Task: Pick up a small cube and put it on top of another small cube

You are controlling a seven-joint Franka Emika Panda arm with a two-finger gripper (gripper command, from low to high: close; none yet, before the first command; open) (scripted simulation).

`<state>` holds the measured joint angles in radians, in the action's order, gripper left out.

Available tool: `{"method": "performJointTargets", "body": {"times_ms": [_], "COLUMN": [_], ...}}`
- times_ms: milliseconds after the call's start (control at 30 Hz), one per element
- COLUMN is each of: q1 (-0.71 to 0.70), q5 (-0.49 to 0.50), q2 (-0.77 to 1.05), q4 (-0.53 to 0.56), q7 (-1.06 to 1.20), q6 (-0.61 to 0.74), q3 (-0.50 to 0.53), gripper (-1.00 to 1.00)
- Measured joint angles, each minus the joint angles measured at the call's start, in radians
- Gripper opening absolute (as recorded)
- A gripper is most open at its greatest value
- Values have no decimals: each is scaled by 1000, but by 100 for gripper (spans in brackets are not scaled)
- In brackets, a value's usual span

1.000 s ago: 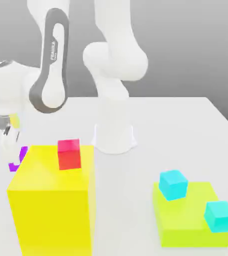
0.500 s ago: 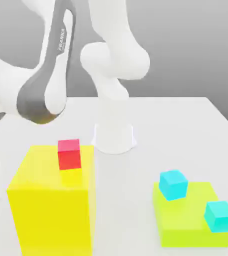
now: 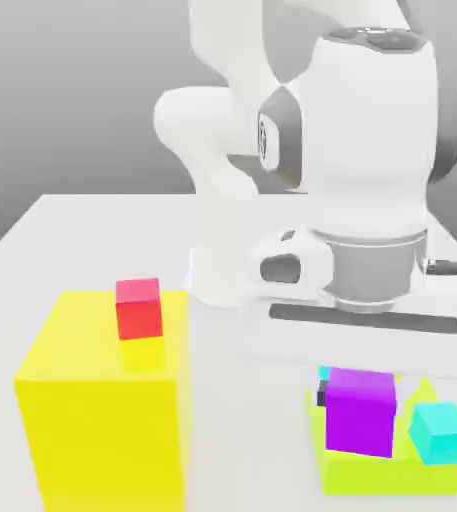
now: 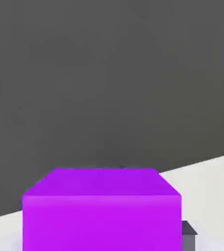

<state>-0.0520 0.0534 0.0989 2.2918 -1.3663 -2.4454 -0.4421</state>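
Note:
My gripper (image 3: pixel 359 400) is shut on the small purple cube (image 3: pixel 360 412), which it holds just over the lime block at the exterior view's right. A dark fingertip (image 3: pixel 322 397) shows at the cube's side. The purple cube covers nearly all of one cyan cube; only a sliver of that cyan cube (image 3: pixel 325 373) peeks out behind it. A second cyan cube (image 3: pixel 440 432) sits on the lime block's top, to the right of the purple one. In the hand view the purple cube (image 4: pixel 101 208) is held close, with a dark finger (image 4: pixel 188 230) beside it.
A tall yellow block (image 3: pixel 102 410) stands at the exterior view's left with a small red cube (image 3: pixel 139 308) on top. The lime block (image 3: pixel 372 472) sits at the front right. The arm's white base (image 3: pixel 222 270) stands behind, on the white table (image 3: pixel 72 240).
The arm has swung from the exterior view's left to its right, carrying the purple cube from beside the yellow block to above the lime block and the cyan cube.

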Motion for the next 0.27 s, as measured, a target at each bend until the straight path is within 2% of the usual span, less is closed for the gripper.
{"method": "performJointTargets", "body": {"times_ms": [133, 167, 267], "q1": [79, 87, 87], "q5": [86, 103, 103], "q2": [94, 116, 116], "q4": [39, 44, 44], "q7": [-132, -146, -146], "q6": [-62, -83, -83], "q3": [-6, 1, 1], "gripper": [-100, 100, 100]}}
